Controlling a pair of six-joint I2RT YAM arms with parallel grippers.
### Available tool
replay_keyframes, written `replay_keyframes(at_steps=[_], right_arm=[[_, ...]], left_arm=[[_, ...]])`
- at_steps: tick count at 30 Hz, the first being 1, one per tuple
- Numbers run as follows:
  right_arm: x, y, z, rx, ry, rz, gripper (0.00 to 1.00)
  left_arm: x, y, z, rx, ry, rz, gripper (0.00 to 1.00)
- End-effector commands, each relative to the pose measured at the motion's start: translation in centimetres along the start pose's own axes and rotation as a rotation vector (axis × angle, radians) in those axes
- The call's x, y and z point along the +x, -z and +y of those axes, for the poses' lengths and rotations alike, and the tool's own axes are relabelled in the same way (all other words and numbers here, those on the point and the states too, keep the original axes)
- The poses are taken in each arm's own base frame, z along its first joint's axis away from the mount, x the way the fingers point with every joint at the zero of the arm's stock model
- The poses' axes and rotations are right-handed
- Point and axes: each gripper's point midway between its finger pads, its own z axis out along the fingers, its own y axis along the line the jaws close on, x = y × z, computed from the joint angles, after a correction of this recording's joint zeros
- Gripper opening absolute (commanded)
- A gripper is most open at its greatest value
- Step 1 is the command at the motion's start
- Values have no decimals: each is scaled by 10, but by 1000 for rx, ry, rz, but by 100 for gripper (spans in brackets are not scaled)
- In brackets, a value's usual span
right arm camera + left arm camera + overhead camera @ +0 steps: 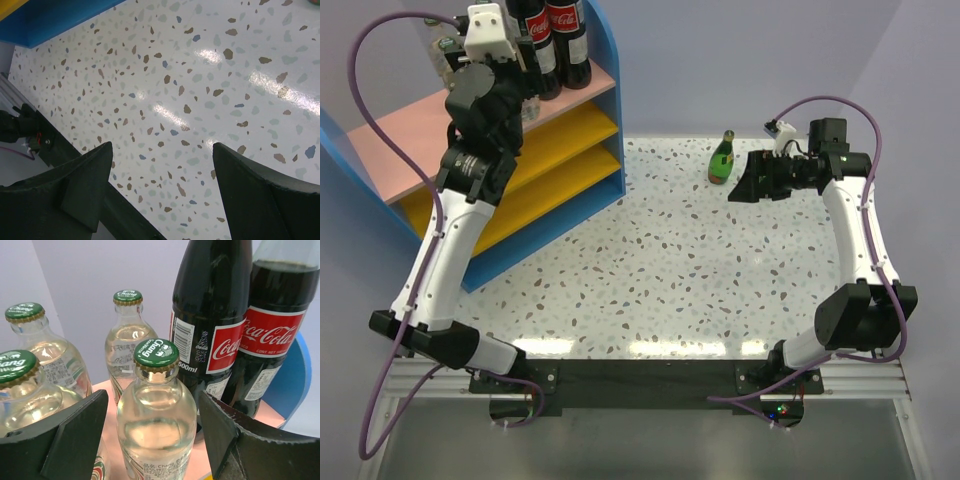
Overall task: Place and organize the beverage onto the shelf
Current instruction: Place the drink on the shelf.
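**Beverage mostly up on the shelf**

Up close, the left wrist camera shows the left gripper, fingers apart either side of a clear green-capped bottle. Three more stand behind it and two cola bottles alongside, all on the pink top board. Only the overhead view shows a green glass bottle upright on the bench, near the right gripper, fingers spread, empty.

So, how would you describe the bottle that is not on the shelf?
On the speckled table, look at the far edge, right of the blue shelf. A green glass bottle stands there alone, beside the right end effector; all other bottles sit on the shelf's pink top board.
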Motion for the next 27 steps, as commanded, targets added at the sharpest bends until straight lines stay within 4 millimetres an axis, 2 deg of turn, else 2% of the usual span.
replay_keyframes(at_steps=[1, 10, 14, 20, 26, 27], right_arm=[[-12, 6, 4, -10, 35, -35, 84], [-12, 7, 4, -9, 36, -34, 84], [-13, 7, 5, -13, 38, -37, 84], [-11, 8, 6, -14, 40, -34, 84], [-11, 9, 6, -10, 45, -36, 84], [-11, 9, 6, -9, 46, -36, 84]], left_arm=[[-41, 13, 8, 22, 45, -114, 78], [-63, 26, 8, 74, 58, -166, 78], [-74, 34, 2, 134, 58, -193, 78], [-97, 54, 1, 201, 80, -247, 76], [-117, 81, 4, 269, 116, -277, 70], [-124, 86, 5, 282, 117, -284, 66]])
